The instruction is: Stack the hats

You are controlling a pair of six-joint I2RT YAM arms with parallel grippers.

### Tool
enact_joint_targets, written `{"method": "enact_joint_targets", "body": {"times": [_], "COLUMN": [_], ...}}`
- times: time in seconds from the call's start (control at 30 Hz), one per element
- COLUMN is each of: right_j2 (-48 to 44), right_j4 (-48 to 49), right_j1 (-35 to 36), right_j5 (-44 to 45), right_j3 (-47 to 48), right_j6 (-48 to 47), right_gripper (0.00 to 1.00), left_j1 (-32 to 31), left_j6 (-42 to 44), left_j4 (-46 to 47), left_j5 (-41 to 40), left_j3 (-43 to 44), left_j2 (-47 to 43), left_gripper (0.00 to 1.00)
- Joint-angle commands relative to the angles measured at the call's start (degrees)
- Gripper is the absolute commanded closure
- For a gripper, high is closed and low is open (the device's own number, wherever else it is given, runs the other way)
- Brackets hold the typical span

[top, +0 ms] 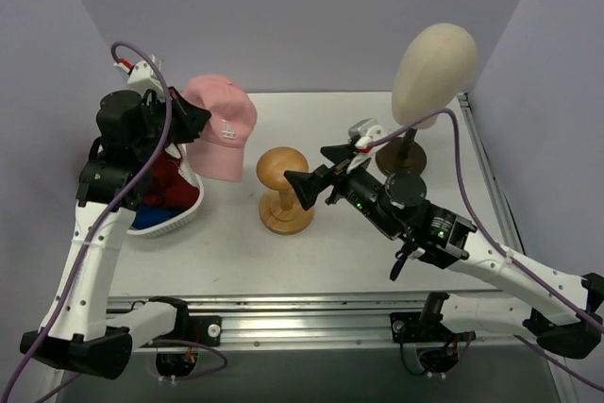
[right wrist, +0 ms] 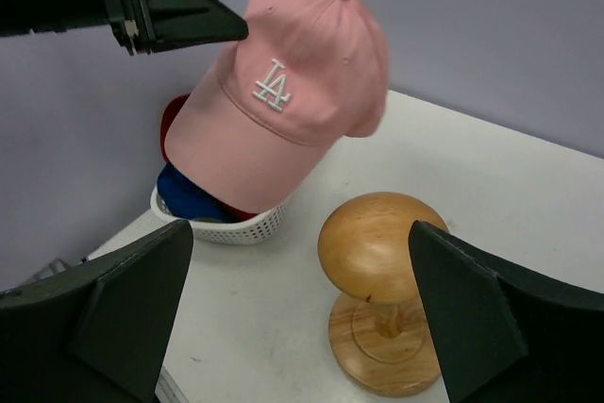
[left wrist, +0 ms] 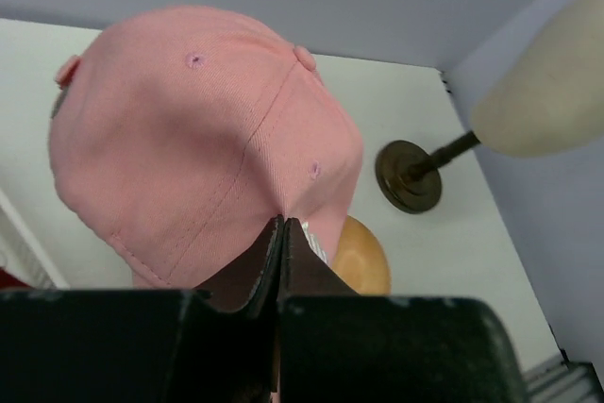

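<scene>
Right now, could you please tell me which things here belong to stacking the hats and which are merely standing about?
Belong to the job:
pink cap, held in the left gripper
red hat and blue hat, in the white mesh basket
white mesh basket
wooden stand

Just standing about:
cream mannequin head

lavender walls [top: 283,16], white table [top: 330,243]

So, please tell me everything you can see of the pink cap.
The pink cap is a soft fabric baseball cap with a white LA logo on the front, small stitched eyelets and a top button. The left gripper is shut on the edge of its crown and holds it tilted, with the brim pointing down over the white basket. Whether the brim touches the basket is unclear.
</scene>
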Motion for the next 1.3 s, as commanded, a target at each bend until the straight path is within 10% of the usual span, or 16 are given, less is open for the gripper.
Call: {"method": "enact_joint_targets", "body": {"times": [0.0, 0.83, 1.2, 1.27], "right_j2": [4.8, 18.7, 16.5, 16.1], "right_j4": [-0.9, 4.6, 10.5, 10.6], "right_j1": [0.2, -2.0, -2.2, -2.2], "right_j5": [-6.5, -13.2, -8.7, -6.0], "right_j3": [4.9, 14.1, 10.0, 10.0], "right_j6": [-5.8, -8.5, -11.0, -11.3], "right_gripper": [0.06, 0.23, 1.0, 1.0], "left_j1": [-4.2, -10.5, -10.5, -10.5], "left_j6": [-0.7, -0.1, 0.0, -0.2], "left_j4": [2.6, 0.9, 2.3, 2.8], "left_j5": [2.6, 12.4, 13.2, 13.2], "left_j3": [2.5, -4.5, -7.1, -7.3], "left_j2": [-3.5, -16.0, -16.5, -16.4], "left_gripper": [0.97, 0.98, 0.98, 0.98]}}
